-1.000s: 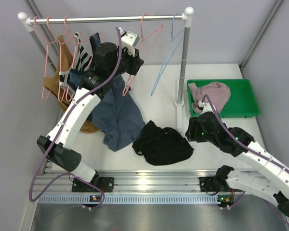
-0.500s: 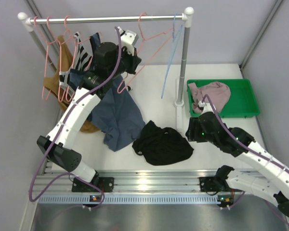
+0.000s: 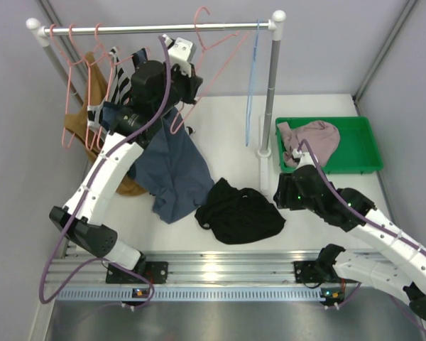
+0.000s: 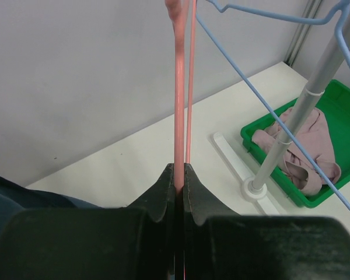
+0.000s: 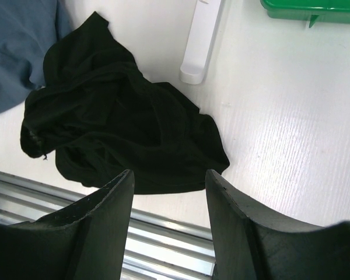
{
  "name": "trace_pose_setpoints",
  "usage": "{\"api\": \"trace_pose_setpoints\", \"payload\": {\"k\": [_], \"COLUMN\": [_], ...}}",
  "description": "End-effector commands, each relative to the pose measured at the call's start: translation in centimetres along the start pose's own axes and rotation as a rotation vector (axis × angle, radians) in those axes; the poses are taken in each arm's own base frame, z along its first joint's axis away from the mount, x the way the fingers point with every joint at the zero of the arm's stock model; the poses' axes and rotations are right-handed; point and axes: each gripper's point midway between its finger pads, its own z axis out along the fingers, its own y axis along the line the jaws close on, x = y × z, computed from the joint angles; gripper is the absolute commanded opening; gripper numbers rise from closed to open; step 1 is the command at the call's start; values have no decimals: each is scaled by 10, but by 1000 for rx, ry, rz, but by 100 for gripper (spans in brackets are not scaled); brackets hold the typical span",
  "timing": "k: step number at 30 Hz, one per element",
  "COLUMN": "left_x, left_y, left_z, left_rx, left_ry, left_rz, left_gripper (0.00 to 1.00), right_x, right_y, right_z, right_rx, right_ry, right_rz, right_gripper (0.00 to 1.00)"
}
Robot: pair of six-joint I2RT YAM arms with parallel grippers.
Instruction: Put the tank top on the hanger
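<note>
The black tank top [image 3: 238, 211] lies crumpled on the table near the front edge; it also shows in the right wrist view [image 5: 114, 134]. My left gripper [image 3: 192, 79] is shut on a salmon-pink wire hanger [image 3: 211, 64], held up off the rail with its hook [image 3: 201, 19] raised above the bar. In the left wrist view the pink wire [image 4: 179, 105] runs up from between the closed jaws. My right gripper [image 3: 284, 190] is open and empty, hovering just right of the tank top, its fingers [image 5: 102, 216] framing the top's near edge.
A clothes rail [image 3: 156, 28] spans the back, with several pink hangers [image 3: 78, 85] at left and a light-blue hanger [image 3: 251, 85] by the right post [image 3: 270, 92]. A slate-blue top [image 3: 172, 170] lies left of the black one. A green tray [image 3: 362, 142] holds a mauve-pink garment [image 3: 309, 140].
My left gripper has lifted the pink hanger up and to the left, raising its hook above the rail. The light-blue hanger has swung to hang nearly straight. The right arm has not moved.
</note>
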Motion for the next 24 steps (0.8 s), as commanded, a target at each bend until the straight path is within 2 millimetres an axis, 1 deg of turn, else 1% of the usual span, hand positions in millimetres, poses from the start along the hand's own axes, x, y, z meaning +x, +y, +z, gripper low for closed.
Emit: {"api": "trace_pose_setpoints", "payload": {"k": [1,4,8,9,10,11,12,13,14,15,17,18,19,20,21,22,23,24], "left_x": [-51,-55,-48,-48,-41,-39,-40,-31,-28,-30,-15,-18,-4,4,4,20,28,32], "left_y": [3,3,2,1,0,-1,-1,-2,-2,-2,-3,-5,-6,-11,-16,-20,-23,-27], "left_z": [-33,-39,-42,-45,-47,-49,-56,-57,-61,-71,-79,-91,-94,-100,-113,-116,-122,-137], "left_rx": [-19,-22,-13,-12,-8,-4,-3,-2,-3,-6,-8,-3,5,17,40,53,66,83], "left_ry": [-163,-178,-142,-139,-114,-107,-110,-90,-82,-93,-55,-65,-33,-7,-12,23,38,43], "left_rz": [4,11,19,20,18,13,11,9,2,-4,-17,-16,-16,-62,-74,-91,-111,-118], "left_gripper": [0,0,0,0,0,0,0,0,0,0,0,0,0,0,0,0,0,0], "right_x": [-10,-9,-9,-9,-8,-9,-8,-8,-6,-7,-4,-5,-3,-2,-2,1,2,5], "right_y": [0,1,3,3,2,3,3,3,3,4,5,6,7,8,8,8,9,8], "right_z": [1,4,5,5,5,5,5,7,8,9,12,13,15,16,17,21,22,25], "right_rx": [4,3,-3,-2,-1,-3,-5,-3,-2,-4,-5,-10,-12,-16,-17,-17,-18,-16], "right_ry": [-30,-27,-25,-26,-24,-25,-24,-19,-15,-15,-3,-6,1,3,2,7,9,17], "right_rz": [8,6,8,7,8,8,7,4,1,0,-6,-3,-4,-4,-4,-3,-1,-4], "right_gripper": [53,53,53,53,53,53,53,53,53,53,53,53,52,52,53,52,52,51]}}
